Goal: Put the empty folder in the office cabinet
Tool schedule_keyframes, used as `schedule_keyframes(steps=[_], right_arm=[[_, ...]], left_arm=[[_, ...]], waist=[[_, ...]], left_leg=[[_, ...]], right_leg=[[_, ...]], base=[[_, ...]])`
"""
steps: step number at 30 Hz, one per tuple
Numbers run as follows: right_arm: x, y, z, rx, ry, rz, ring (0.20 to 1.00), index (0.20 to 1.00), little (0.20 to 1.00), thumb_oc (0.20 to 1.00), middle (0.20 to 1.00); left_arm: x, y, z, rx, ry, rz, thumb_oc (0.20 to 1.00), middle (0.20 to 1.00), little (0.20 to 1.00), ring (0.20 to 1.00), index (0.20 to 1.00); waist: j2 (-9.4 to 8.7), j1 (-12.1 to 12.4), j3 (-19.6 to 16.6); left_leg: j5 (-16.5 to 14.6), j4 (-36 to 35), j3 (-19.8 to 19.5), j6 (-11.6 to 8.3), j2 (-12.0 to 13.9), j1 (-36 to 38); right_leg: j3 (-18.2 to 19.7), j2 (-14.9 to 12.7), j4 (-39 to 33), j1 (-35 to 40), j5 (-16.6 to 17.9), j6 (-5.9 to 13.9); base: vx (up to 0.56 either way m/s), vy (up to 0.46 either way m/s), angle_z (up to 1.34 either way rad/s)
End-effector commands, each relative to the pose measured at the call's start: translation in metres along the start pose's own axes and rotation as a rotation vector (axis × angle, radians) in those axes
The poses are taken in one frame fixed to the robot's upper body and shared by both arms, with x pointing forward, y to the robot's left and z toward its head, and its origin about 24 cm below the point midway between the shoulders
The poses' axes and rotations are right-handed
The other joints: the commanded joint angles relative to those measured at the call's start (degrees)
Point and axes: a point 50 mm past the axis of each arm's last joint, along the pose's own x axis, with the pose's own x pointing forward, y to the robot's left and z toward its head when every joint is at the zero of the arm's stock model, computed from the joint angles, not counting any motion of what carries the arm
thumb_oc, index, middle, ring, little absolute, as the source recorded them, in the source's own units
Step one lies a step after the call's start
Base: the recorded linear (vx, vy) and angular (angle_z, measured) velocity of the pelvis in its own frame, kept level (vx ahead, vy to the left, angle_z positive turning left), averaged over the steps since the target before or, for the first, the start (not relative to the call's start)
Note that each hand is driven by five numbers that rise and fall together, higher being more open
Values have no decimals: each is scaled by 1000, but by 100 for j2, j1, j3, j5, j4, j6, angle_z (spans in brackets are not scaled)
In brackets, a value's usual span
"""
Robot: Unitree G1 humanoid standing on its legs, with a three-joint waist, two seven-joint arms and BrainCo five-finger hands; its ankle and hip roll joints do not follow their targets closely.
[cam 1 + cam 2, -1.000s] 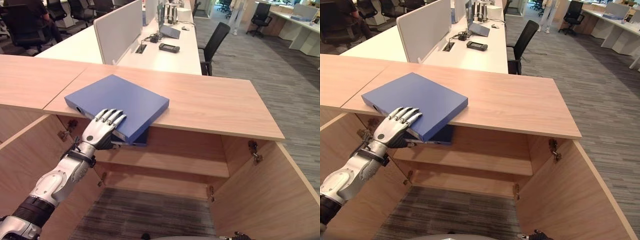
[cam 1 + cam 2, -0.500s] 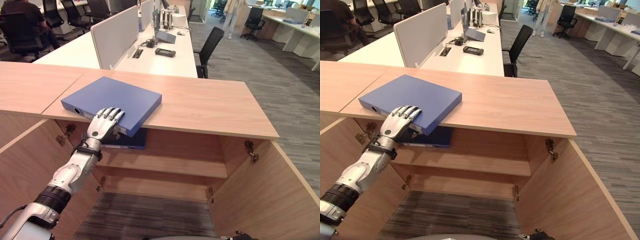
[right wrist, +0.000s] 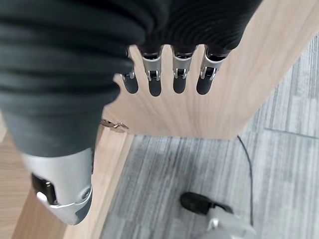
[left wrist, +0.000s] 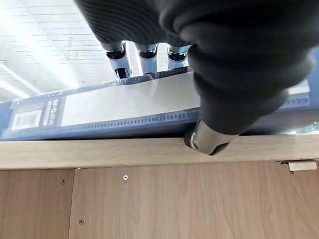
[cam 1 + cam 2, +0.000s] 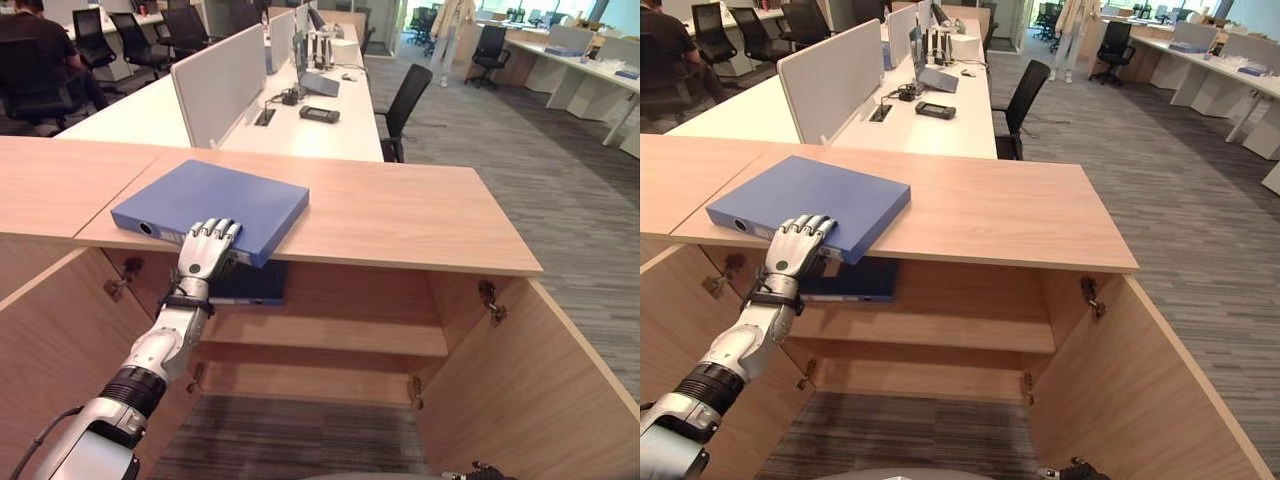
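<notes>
A blue folder lies flat on the wooden cabinet top, its near corner hanging past the front edge. My left hand holds that near edge. In the left wrist view its fingers reach over the folder and its thumb sits under it by the cabinet's edge. The cabinet stands open below. A second blue folder lies on its upper shelf, just under my hand. My right hand hangs low beside a cabinet door with straight fingers, holding nothing.
Both cabinet doors are swung out, the left door and the right door. Behind the cabinet are white desks with a divider panel and a black chair. A person sits at the far left.
The camera has moved, so the whole scene sits differently in view. My left hand stays on the folder's near edge, and the folder has moved farther onto the cabinet top.
</notes>
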Motion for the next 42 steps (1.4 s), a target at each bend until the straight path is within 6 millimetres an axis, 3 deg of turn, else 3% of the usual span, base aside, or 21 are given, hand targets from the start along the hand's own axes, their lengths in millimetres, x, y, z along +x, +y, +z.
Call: schedule_keyframes(steps=[1, 3, 6, 8, 9, 11, 16, 22, 27, 32, 37, 42], right_arm=[[2, -9, 10, -56, 2, -42, 1000, 1000, 1000, 1000, 1000], [2, -9, 9, -42, 5, -42, 1000, 1000, 1000, 1000, 1000], [2, -1, 14, 36, -10, -21, 1000, 1000, 1000, 1000, 1000], [2, 0, 27, 96, -74, 1, 1000, 1000, 1000, 1000, 1000], [2, 1, 27, 94, -73, 2, 1000, 1000, 1000, 1000, 1000], [1, -2, 38, 125, -128, 18, 1000, 1000, 1000, 1000, 1000], [-4, -15, 75, 144, -290, 51, 1000, 1000, 1000, 1000, 1000], [-23, -36, 112, 228, -521, 55, 1000, 1000, 1000, 1000, 1000], [-29, -45, 120, 262, -584, 49, 1000, 1000, 1000, 1000, 1000], [-30, -44, 121, 327, -604, 68, 1000, 1000, 1000, 1000, 1000], [-28, -35, 114, 325, -578, 83, 1000, 1000, 1000, 1000, 1000], [-26, -29, 112, 311, -559, 93, 1000, 1000, 1000, 1000, 1000]], left_arm=[[-23, -33, -15, -13, 127, -209, 200, 200, 200, 200, 200], [-24, -30, -10, -59, 123, -192, 200, 200, 200, 200, 200], [-33, -3, 15, -333, 45, -118, 200, 200, 200, 200, 200], [-50, 21, 30, -683, -7, -116, 200, 200, 200, 200, 200], [-51, 21, 29, -684, -5, -119, 200, 200, 200, 200, 200], [-60, 37, 34, -924, -32, -117, 200, 200, 200, 200, 200], [-74, 63, 16, -1351, -29, -91, 200, 200, 200, 200, 200], [-81, 81, 3, -1607, -65, -70, 200, 200, 200, 200, 200], [-79, 89, 3, -1738, -114, -38, 200, 200, 200, 200, 200], [-75, 90, 0, -2030, -150, 76, 200, 200, 200, 200, 200], [-78, 92, -11, -2069, -114, 253, 200, 200, 200, 200, 200], [-79, 87, -12, -2061, -63, 295, 200, 200, 200, 200, 200]], waist=[[-258, 13, 192], [-262, 24, 199], [-290, 146, 289], [-294, 213, 364], [-286, 201, 346], [-253, 230, 397], [-138, 267, 451], [-54, 276, 492], [-43, 282, 478], [-41, 282, 457], [-43, 312, 435], [-42, 342, 446]], left_leg=[[-672, 72, -155, -53, -89, 101], [-671, 72, -163, -52, -88, 98], [-577, 72, -216, -48, -102, 16], [-551, 72, -237, -43, -117, -13], [-618, 72, -245, -39, -110, 18], [-608, 72, -242, -37, -117, 19], [-576, 72, -252, -41, -121, 34], [-562, 72, -309, -56, -120, 71], [-566, 72, -324, -67, -114, 92], [-570, 72, -335, -76, -112, 113], [-593, 72, -346, -86, -105, 135], [-593, 72, -366, -90, -103, 147]], right_leg=[[-122, -15, 35, -15, 2, 523], [-126, -18, 35, -17, 3, 519], [-180, -33, 35, -77, 75, 502], [-191, -40, 35, -98, 102, 504], [-191, -33, 35, -69, 49, 510], [-200, -43, 35, -75, 63, 513], [-226, -64, 35, -41, 77, 507], [-263, -89, 35, -2, 62, 483], [-284, -98, 35, 23, 40, 474], [-280, -98, 35, 60, 6, 458], [-283, -91, 35, 94, -34, 436], [-325, -103, 35, 118, -50, 426]], base=[[0, 0, 0], [0, 0, 0], [-46, -20, -4], [13, -4, 2], [20, 2, 7], [-8, 7, 4], [-2, 12, 4], [3, 2, 2], [3, 1, 3], [0, 0, 0], [1, -2, -2], [0, 0, 2]])
